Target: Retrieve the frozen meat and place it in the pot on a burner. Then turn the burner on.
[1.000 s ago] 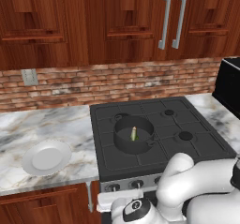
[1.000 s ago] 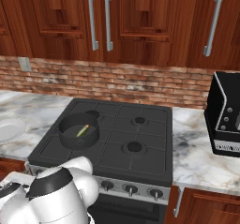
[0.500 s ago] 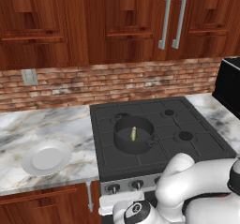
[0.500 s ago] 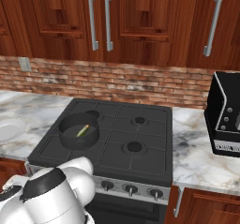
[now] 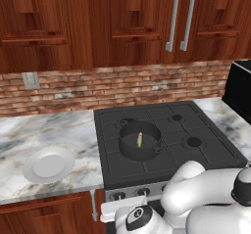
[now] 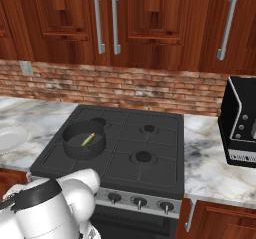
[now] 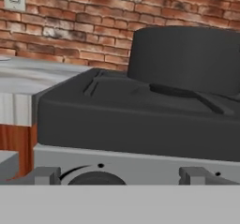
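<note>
Arm lower; fish [image 5: 139, 139] in pot [image 5: 140, 140]

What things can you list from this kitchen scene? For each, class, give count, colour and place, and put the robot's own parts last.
pot: one, dark grey, on the cooktop's front-left burner.
frozen meat: one small fish, greenish-yellow, inside the pot.
cooktop: one, black, set between the marble counters, four burners.
knobs: three seen from the right base view, dark, on the grey front panel.
plate: one, white, on the counter left of the cooktop.
counter: grey-white marble, both sides of the cooktop.
coffee machine: one, black, on the right counter.
wall cabinets: reddish-brown wood, silver handles, above the brick wall.
outlet: one, pale, on the brick wall at left.
arm: white, low before the stove front.
gripper: open, facing a knob.
</note>
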Controlling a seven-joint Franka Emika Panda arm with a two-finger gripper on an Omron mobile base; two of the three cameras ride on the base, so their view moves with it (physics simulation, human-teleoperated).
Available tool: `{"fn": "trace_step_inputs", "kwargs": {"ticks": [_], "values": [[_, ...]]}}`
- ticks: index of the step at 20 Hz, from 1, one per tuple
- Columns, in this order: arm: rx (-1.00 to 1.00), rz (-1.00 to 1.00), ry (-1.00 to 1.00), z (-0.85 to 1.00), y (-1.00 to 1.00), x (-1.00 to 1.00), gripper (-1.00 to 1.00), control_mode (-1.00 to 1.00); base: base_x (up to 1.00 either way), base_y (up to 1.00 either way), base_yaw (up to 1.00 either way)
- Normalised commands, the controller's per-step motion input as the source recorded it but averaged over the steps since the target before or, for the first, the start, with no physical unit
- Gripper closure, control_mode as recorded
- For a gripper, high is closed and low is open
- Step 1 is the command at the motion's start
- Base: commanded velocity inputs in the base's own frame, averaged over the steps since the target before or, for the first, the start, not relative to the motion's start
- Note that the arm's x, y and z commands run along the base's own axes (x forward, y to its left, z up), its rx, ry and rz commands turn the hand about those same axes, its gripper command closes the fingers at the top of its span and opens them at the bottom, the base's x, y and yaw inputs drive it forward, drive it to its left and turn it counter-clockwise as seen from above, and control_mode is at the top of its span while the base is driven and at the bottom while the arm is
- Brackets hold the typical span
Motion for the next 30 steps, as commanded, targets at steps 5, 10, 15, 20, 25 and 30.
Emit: {"fn": "trace_step_inputs", "kwargs": {"ticks": [5, 10, 15, 20, 25, 30], "values": [[0.00, 0.00, 0.00, -0.21, 0.00, 0.04, -1.00, -1.00, 0.00, 0.00, 0.00], [0.00, 0.00, 0.00, -0.15, 0.00, 0.05, -1.00, -1.00, 0.00, 0.00, 0.00], [0.00, 0.00, 0.00, -0.09, 0.00, 0.09, -1.00, -1.00, 0.00, 0.00, 0.00], [0.00, 0.00, 0.00, -0.19, 0.00, 0.09, -1.00, -1.00, 0.00, 0.00, 0.00], [0.00, 0.00, 0.00, -0.29, 0.00, 0.09, -1.00, -1.00, 0.00, 0.00, 0.00], [0.00, 0.00, -0.08, -0.16, 0.00, 0.04, -1.00, -1.00, 0.00, 0.00, 0.00]]}}
